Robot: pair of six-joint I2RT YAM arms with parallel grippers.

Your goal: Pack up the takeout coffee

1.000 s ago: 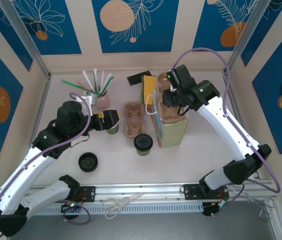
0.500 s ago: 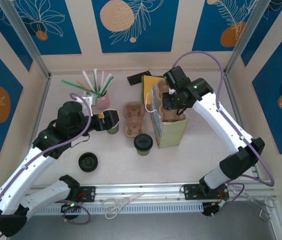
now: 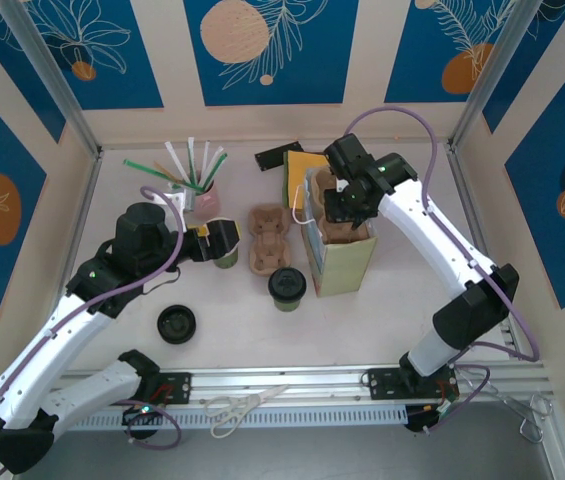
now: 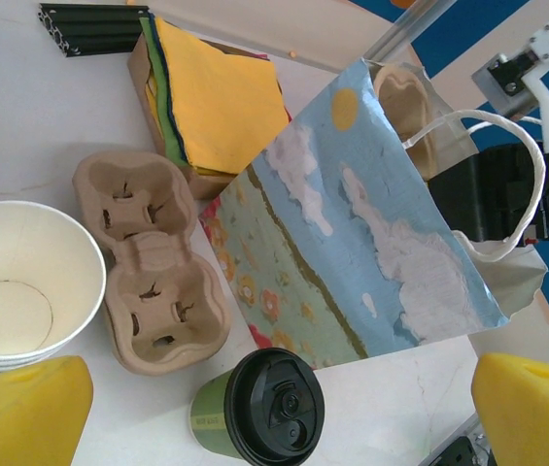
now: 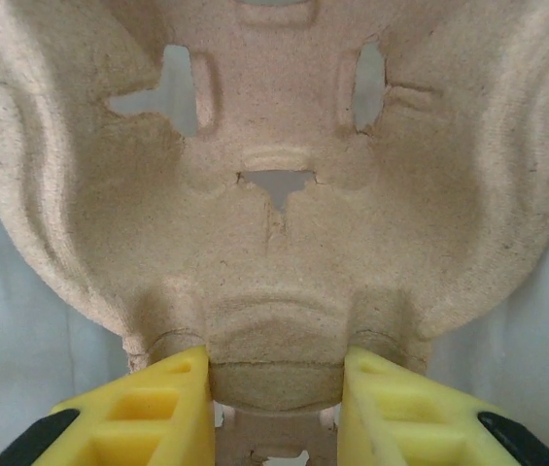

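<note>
Pulp carrier (image 5: 274, 214) pinched by right gripper (image 5: 279, 403), seemingly inside bag (image 3: 347, 265) overhead; left gripper (image 4: 276, 413) agape.

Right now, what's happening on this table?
The right gripper is shut on a pulp cup carrier, holding it in the open top of the paper bag. The left gripper hangs open beside a lidless green cup. The takeout coffee stands on the table beside the bag, not yet packed.

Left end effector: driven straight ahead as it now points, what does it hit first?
Probably the paper bag, ahead of its open fingers in the left wrist view, though depth is unclear.
</note>
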